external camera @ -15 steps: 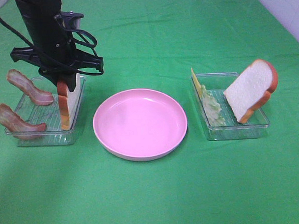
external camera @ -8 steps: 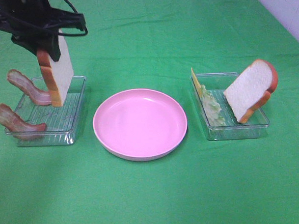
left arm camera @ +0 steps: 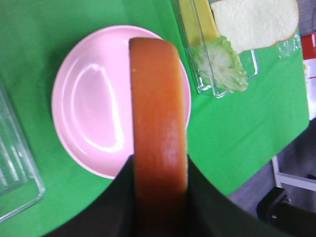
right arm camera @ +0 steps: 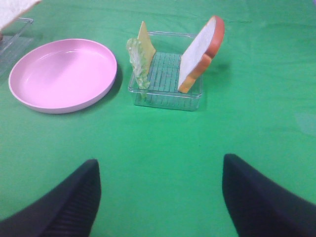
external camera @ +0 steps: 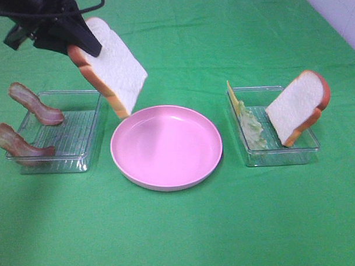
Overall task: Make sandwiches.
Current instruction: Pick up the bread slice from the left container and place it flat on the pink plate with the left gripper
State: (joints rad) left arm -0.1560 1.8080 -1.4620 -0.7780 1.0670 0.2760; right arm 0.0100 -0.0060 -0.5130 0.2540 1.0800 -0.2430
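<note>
My left gripper [external camera: 80, 47] is shut on a white bread slice [external camera: 113, 66] with an orange-brown crust and holds it tilted in the air above the far left rim of the pink plate [external camera: 165, 147]. In the left wrist view the crust [left arm camera: 158, 133] sits between my left gripper's [left arm camera: 160, 197] jaws, over the plate [left arm camera: 89, 113]. Two bacon strips [external camera: 35, 104] [external camera: 17, 144] stand in the left tray [external camera: 54, 164]. The right tray [external camera: 281, 157] holds cheese [external camera: 231, 97], lettuce [external camera: 250, 127] and a second bread slice [external camera: 298, 108]. My right gripper [right arm camera: 160, 197] is open, high over the cloth, short of that tray [right arm camera: 165, 101].
A green cloth [external camera: 174, 226] covers the table. The right wrist view shows the plate [right arm camera: 61, 74], lettuce [right arm camera: 138, 64], cheese [right arm camera: 144, 39] and bread [right arm camera: 200, 54]. Past the table's edge in the left wrist view stands a white frame [left arm camera: 291, 173].
My left gripper lifted the bread slice out of the left tray, tilted it and carried it right toward the plate. Everything else stayed put.
</note>
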